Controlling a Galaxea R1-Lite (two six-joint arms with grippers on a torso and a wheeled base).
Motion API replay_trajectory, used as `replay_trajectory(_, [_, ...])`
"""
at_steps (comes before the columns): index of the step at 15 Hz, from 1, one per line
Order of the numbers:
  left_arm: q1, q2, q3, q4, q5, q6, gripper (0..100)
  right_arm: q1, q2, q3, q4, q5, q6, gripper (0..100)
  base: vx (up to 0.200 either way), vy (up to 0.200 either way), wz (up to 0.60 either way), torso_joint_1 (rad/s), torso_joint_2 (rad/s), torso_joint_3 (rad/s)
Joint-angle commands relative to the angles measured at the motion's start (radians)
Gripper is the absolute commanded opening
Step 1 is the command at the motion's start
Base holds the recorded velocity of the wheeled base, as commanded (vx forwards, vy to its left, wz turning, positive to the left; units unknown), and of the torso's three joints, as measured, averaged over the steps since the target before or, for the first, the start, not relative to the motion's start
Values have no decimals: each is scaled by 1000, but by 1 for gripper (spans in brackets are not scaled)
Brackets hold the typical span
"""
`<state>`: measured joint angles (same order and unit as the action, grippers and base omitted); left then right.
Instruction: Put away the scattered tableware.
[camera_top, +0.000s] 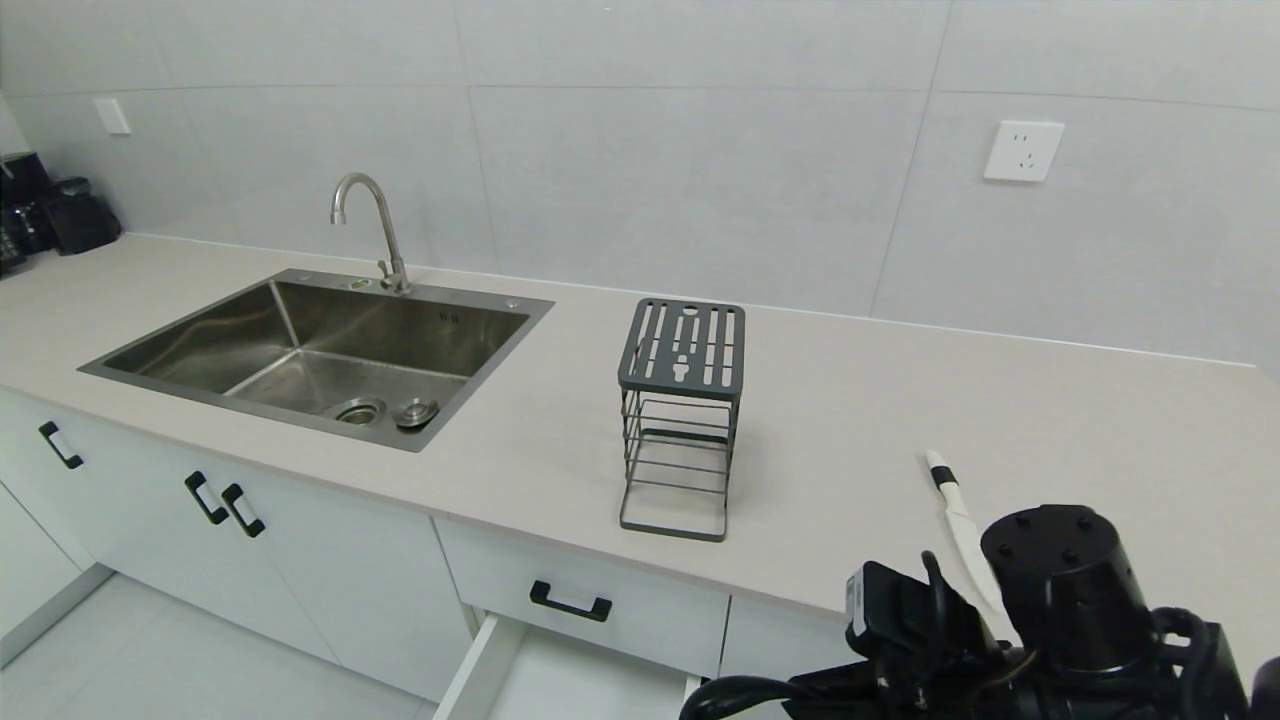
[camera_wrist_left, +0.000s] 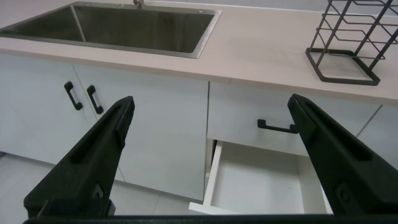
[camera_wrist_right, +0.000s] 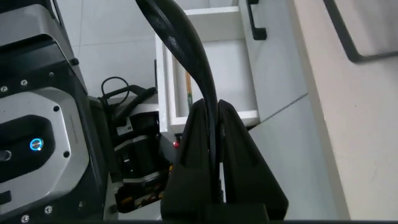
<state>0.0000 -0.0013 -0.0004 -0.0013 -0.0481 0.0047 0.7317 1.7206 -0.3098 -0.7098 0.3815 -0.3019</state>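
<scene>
White-handled knife (camera_top: 955, 515) lies on the countertop (camera_top: 860, 400) near its front edge, right of the wire rack (camera_top: 682, 420). The right arm hides its blade tip, so a blind reach could push it off. In the left wrist view, the left gripper (camera_wrist_left: 211, 102) gapes wide and empty before the open drawer (camera_wrist_left: 261, 180). In the right wrist view, the right gripper (camera_wrist_right: 213, 109) is pinched closed, holding a black spoon. A thin stick (camera_wrist_right: 186, 87) in the drawer is unidentifiable
</scene>
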Motion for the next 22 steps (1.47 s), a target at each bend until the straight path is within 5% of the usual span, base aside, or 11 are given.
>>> replay_trajectory(1, [2,1,0,0,1,0,100,86,54,-49,0,-35,7,0,0,0,0,0,0,0])
replay_trajectory(7, [2,1,-1,0,1,0,100,192,171,-184,0,-104,113,0,0,0,0,0,0,0])
replay_trajectory(11, [0,1,-1,0,1,0,100,281,283,-368,0,-294,253,0,0,0,0,0,0,0])
replay_trajectory(14, [0,1,0,0,1,0,100,293,303,-423,0,-305,282,0,0,0,0,0,0,0])
replay_trajectory(18, [0,1,-1,0,1,0,100,354,300,-474,6,-342,550,0,0,0,0,0,0,0])
replay_trajectory(22, [2,1,0,0,1,0,100,371,321,-529,15,-332,486,0,0,0,0,0,0,0])
